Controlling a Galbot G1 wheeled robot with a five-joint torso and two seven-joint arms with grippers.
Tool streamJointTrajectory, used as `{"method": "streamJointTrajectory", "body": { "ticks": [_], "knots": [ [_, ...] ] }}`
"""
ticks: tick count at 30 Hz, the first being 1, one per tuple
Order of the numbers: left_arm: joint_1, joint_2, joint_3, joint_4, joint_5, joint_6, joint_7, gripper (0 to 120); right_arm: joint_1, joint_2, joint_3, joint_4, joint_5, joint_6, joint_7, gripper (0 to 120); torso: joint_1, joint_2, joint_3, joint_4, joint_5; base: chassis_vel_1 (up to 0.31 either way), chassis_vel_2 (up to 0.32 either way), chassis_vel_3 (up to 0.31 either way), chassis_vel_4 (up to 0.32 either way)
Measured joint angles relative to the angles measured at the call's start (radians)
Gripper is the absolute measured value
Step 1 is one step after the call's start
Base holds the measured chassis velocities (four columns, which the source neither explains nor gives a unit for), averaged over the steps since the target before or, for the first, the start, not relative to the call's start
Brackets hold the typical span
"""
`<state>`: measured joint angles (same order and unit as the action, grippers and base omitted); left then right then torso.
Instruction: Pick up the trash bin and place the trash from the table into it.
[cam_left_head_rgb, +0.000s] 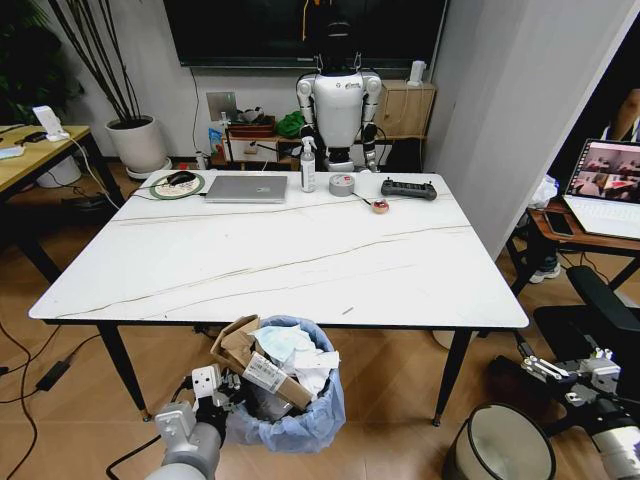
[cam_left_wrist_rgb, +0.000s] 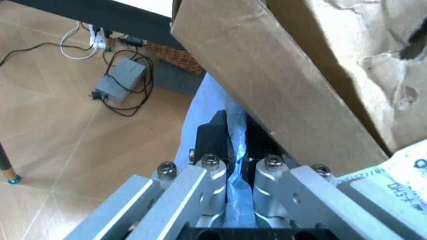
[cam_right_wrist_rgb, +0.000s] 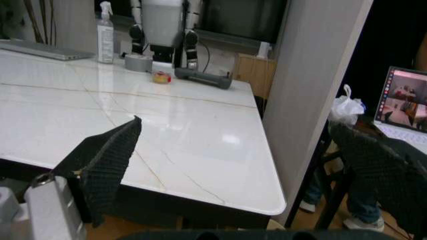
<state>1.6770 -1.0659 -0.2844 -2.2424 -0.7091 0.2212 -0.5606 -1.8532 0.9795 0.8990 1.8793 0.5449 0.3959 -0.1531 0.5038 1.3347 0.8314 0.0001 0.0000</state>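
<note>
Left claw (cam_left_wrist_rgb: 230, 200) is clamped on the blue liner at the bin's (cam_left_head_rgb: 290, 415) rim; bin stands on the floor under the table's (cam_left_head_rgb: 290, 260) near edge. Trash (cam_left_head_rgb: 275, 365) already fills it, cardboard jutting out. Judged nearly complete: no litter remains on the table. Right claw (cam_left_head_rgb: 535, 368) hangs open off the right corner. Laptop (cam_left_head_rgb: 246, 188), tape roll (cam_left_head_rgb: 342, 184) and spray bottle (cam_left_head_rgb: 308, 165) line the far edge; a dark controller (cam_left_head_rgb: 500, 445) sits nearby.

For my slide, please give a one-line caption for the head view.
The left gripper grips the trash bin, full of the trash, on the floor before the table; the right gripper is open off to the right.
</note>
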Motion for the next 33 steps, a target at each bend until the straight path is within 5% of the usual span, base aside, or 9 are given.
{"method": "streamJointTrajectory", "body": {
  "ticks": [33],
  "knots": [
    [-0.003, -0.009, 0.008, 0.021, 0.009, 0.003, 0.005, 0, 0.0, 0.0, 0.0, 0.0, 0.0, 0.0, 0.0, 100, -0.072, -0.157, -0.085, 0.0, 0.0, 0.0, 0.0, 0.0, 0.0]
  ]
}}
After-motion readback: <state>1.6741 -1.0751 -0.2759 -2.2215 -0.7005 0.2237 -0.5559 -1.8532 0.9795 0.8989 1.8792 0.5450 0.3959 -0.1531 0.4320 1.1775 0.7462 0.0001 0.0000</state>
